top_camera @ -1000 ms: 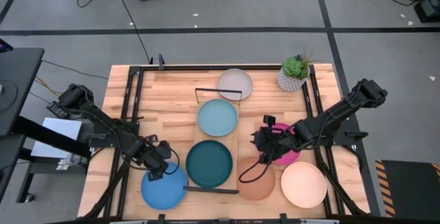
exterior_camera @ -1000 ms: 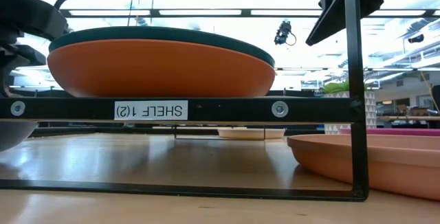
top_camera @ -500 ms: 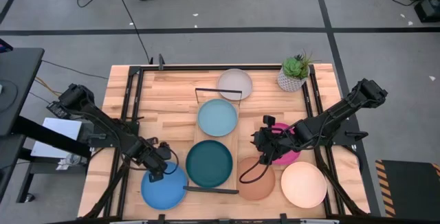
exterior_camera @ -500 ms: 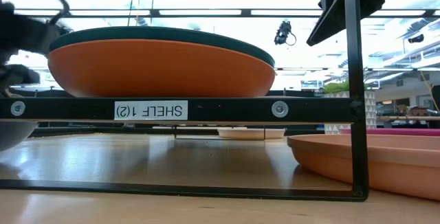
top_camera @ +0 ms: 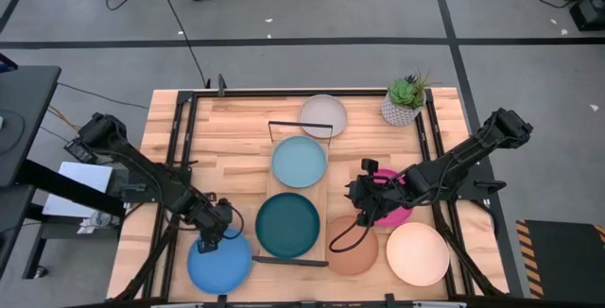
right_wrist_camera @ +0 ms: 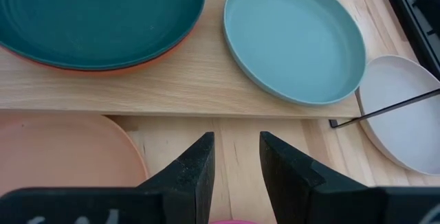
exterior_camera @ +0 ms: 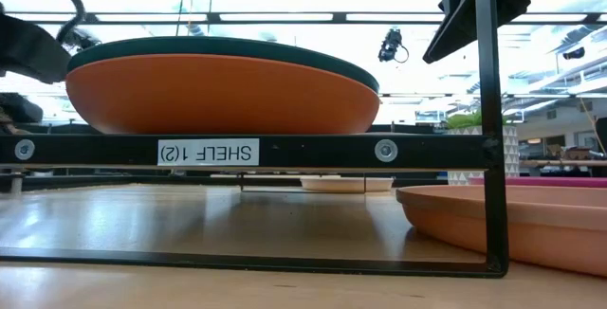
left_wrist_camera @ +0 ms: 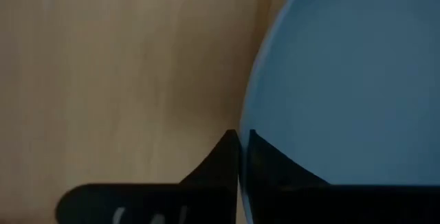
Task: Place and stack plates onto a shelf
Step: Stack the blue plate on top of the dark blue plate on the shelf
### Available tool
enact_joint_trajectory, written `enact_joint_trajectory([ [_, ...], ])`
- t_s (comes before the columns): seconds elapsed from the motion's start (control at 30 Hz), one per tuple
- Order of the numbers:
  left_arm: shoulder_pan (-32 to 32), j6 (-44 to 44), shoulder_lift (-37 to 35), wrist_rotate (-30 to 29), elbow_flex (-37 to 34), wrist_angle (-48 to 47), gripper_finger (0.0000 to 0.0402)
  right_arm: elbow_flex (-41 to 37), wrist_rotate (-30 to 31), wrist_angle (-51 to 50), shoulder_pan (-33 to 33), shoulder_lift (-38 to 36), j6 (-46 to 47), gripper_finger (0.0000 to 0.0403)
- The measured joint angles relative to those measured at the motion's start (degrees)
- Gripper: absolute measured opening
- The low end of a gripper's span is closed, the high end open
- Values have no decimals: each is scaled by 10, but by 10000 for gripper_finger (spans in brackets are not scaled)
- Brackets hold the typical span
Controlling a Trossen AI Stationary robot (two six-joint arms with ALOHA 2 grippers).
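My left gripper [top_camera: 212, 233] [left_wrist_camera: 238, 136] is shut on the bright blue plate [top_camera: 219, 261] [left_wrist_camera: 344, 80] near the table's left near corner. My right gripper [top_camera: 363, 195] [right_wrist_camera: 237, 159] is open and hovers at the left rim of the magenta plate [top_camera: 393, 209], touching nothing that I can see. On the shelf [top_camera: 321, 199] [right_wrist_camera: 172, 90] the dark teal plate [top_camera: 287, 225] [right_wrist_camera: 89, 11] sits on the orange plate [exterior_camera: 218, 91]. The light blue plate [top_camera: 300, 162] [right_wrist_camera: 292, 38] lies farther along the board. The greyish white plate [top_camera: 323, 115] [right_wrist_camera: 405, 114] lies by the far wire frame. The tan-brown plate [top_camera: 353, 247] [right_wrist_camera: 62, 148] rests on the table. My left gripper pinches the blue plate's rim [left_wrist_camera: 243, 114] on its far side. One finger [left_wrist_camera: 275, 172] is inside the plate and the other [left_wrist_camera: 216, 162] is outside. The fingers come from above, pointing down. Whether the plate is lifted or lying on the table cannot be told.
The peach-cream plate [top_camera: 417, 254] lies at the right near corner and a small potted plant [top_camera: 405, 100] stands at the right far corner. Black frame rails [top_camera: 180, 147] run along both table sides. A black cable loop [top_camera: 346, 237] lies over the tan-brown plate.
My left gripper has moved a little toward the table's left near corner and has just shut on the blue plate. The plate has shifted with it, away from the shelf, and has left the low view. My right arm has kept still.
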Motion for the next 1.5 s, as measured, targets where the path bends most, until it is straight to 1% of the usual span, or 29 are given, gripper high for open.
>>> enact_joint_trajectory([
  [0.1,-1,2,-44,-5,16,-68,14,0,0,-1,0,0,-2,121],
  [0.17,2,-2,-79,-21,31,-120,14,0,0,-2,0,0,-6,121],
  [0.33,29,-41,-172,-40,82,-250,14,0,0,-1,-3,0,-9,121],
  [0.47,64,-68,-248,-57,113,-258,14,0,0,-1,-7,0,-10,121],
  [0.57,97,-113,-288,-112,128,-258,14,0,-4,-2,-9,0,-10,121],
  [0.63,119,-146,-298,-154,129,-236,14,0,-4,-2,-9,0,-11,121],
  [0.7,140,-155,-291,-176,129,-216,15,0,-4,-3,-9,0,-12,121],
  [0.8,166,-156,-254,-176,129,-155,18,0,-5,-3,-9,0,-12,121],
  [0.97,193,-116,-151,-108,129,-23,15,0,-5,-3,-9,0,-11,121],
  [1.1,217,-101,-70,-45,129,18,16,0,-5,-3,-9,0,-11,121],
  [1.2,229,-85,-29,-32,129,29,17,0,-5,-3,-9,0,-11,121],
  [1.4,246,-35,-5,-12,129,80,21,0,-5,-4,-9,0,-10,121],
  [1.5,248,-25,-5,-22,129,81,39,0,-6,-5,-9,0,-10,121],
])
